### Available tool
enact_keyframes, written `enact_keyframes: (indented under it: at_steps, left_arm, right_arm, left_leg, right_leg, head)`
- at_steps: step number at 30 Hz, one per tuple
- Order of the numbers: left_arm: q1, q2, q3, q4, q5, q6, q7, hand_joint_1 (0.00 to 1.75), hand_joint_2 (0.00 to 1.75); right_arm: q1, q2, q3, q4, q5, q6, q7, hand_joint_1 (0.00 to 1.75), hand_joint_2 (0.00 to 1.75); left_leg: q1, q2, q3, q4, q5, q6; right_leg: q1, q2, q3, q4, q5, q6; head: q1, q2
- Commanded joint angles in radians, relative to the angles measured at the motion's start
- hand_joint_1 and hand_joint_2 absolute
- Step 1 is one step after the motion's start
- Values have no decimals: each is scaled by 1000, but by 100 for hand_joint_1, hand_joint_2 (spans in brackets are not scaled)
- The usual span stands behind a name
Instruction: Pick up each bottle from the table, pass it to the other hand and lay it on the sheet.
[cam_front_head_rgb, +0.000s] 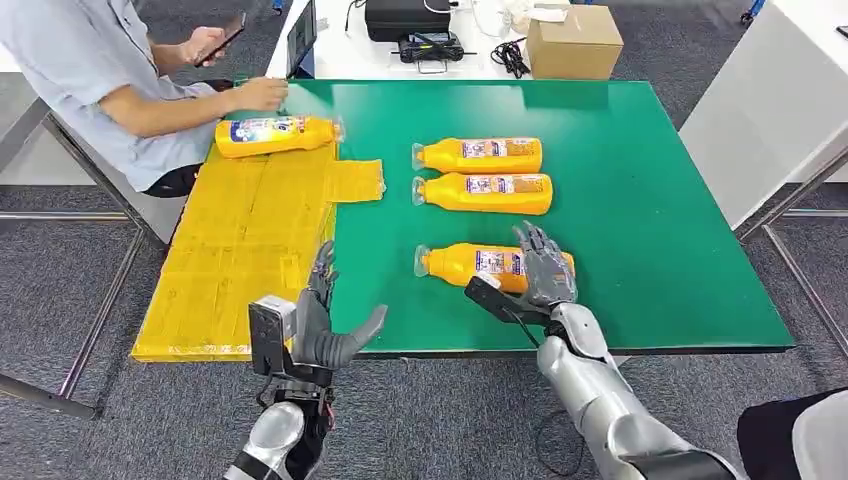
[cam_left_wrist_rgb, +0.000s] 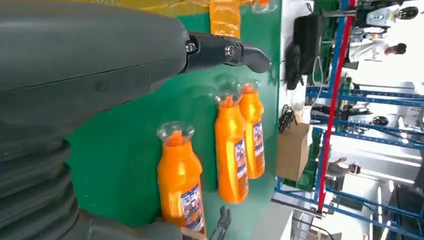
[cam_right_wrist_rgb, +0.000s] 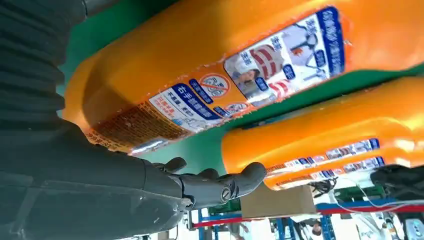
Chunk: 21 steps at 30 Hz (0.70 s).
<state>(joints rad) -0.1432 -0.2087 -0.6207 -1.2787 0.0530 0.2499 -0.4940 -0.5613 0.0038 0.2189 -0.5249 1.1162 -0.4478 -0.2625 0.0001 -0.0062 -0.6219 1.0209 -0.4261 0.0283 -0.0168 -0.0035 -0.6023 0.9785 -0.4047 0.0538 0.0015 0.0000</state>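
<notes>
Four orange bottles lie on their sides: one (cam_front_head_rgb: 277, 135) on the yellow sheet (cam_front_head_rgb: 240, 250) at its far end, and three on the green table (cam_front_head_rgb: 650, 220), their clear caps pointing toward the sheet. Each bottle carries a blue, white and orange label with Chinese writing and a small cartoon figure; the writing is too small to read. The far bottle (cam_front_head_rgb: 480, 155) and the middle bottle (cam_front_head_rgb: 485, 193) lie just beside each other, and the near bottle (cam_front_head_rgb: 480, 263) lies apart, close to the table's front edge. The right hand (cam_front_head_rgb: 543, 266) lies over the near bottle's base end with fingers spread, not closed around it. The left hand (cam_front_head_rgb: 322, 322) hovers released at the sheet's near corner, holding nothing. A seated person (cam_front_head_rgb: 110, 70) holds a phone (cam_front_head_rgb: 222, 38) and touches the table's far edge. Behind the table stand a cardboard box (cam_front_head_rgb: 573, 40) and a black case (cam_front_head_rgb: 405, 18); the floor is grey carpet.
</notes>
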Motion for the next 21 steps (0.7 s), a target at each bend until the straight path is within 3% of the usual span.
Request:
enact_keyframes:
  at_steps: [1,13,19,20,21]
  left_arm:
    - [-33,12,-16,63,0,-4,16,0,175]
    - [-33,12,-16,63,0,-4,16,0,175]
    - [-14,14,-1,44,-9,-13,43,0,175]
    - [-16,12,0,48,-11,-17,43,0,175]
    - [-19,10,1,52,-10,-20,43,0,175]
  right_arm:
    - [-64,-28,102,80,35,23,75,0,175]
    - [-64,-28,102,80,35,23,75,0,175]
    - [-77,-28,126,95,37,180,174,0,175]
    - [-84,-36,134,106,30,214,168,38,175]
    - [-91,-40,126,115,10,235,164,166,175]
  left_leg:
    - [0,1,2,-1,0,-1]
    - [1,1,7,0,-3,-2]
    - [0,2,4,0,-1,-1]
    - [0,2,5,0,-2,-2]
    - [1,2,8,-1,-3,-2]
  right_leg:
    - [0,0,2,0,0,-1]
    - [1,1,6,0,-2,-3]
    - [0,1,3,0,-1,-2]
    - [1,2,5,0,-1,-3]
    - [1,2,7,0,-2,-4]
  head:
    - [0,0]
    - [0,0]
    - [0,0]
    - [0,0]
    - [0,0]
